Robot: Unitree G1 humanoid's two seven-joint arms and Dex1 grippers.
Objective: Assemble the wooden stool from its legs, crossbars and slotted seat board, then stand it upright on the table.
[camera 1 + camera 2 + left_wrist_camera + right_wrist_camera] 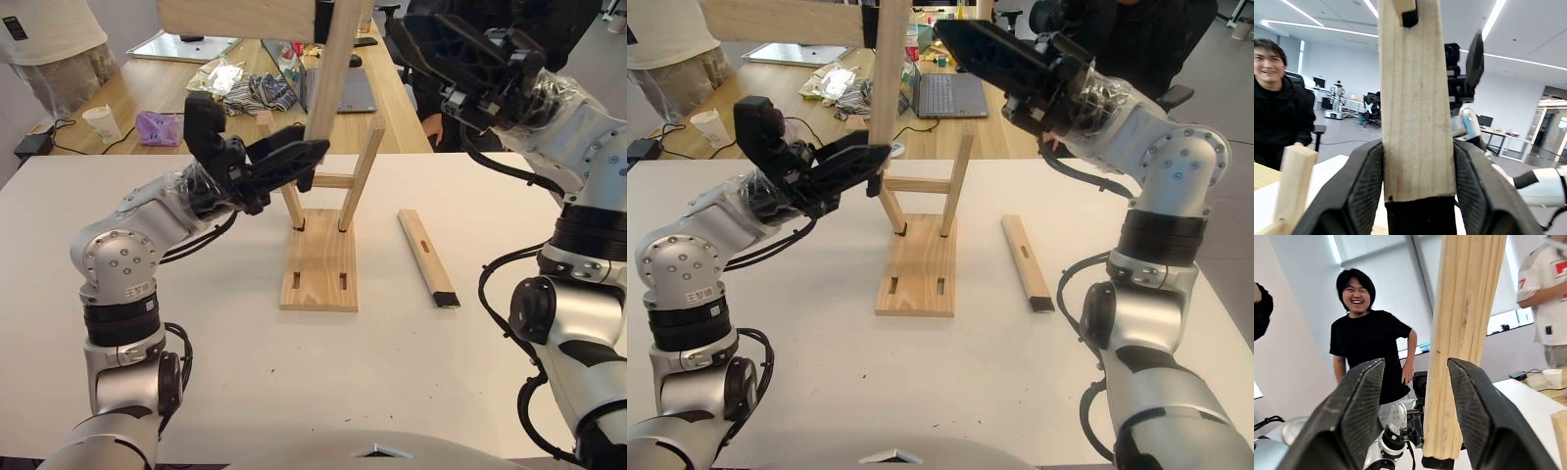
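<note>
The slotted seat board (320, 277) lies flat mid-table. Two legs joined by a crossbar (333, 180) stand in its far slots. My left gripper (315, 152) is shut on the black-capped lower end of another long leg (333, 78), holding it upright above the board. A crossbar joins this leg near its middle. In the left wrist view the leg (1418, 112) is clamped between both fingers (1367, 188). My right gripper (945, 29) is raised and open, beside the upper leg without touching it. In the right wrist view the leg (1462, 333) stands between its spread fingers (1359, 416).
A loose slotted wooden piece (428, 258) with a black end lies on the table to the right of the seat board. Behind the white table stands a wooden desk with a laptop (950, 95), a paper cup (103, 122) and a purple bag (159, 128). The near half of the table is bare.
</note>
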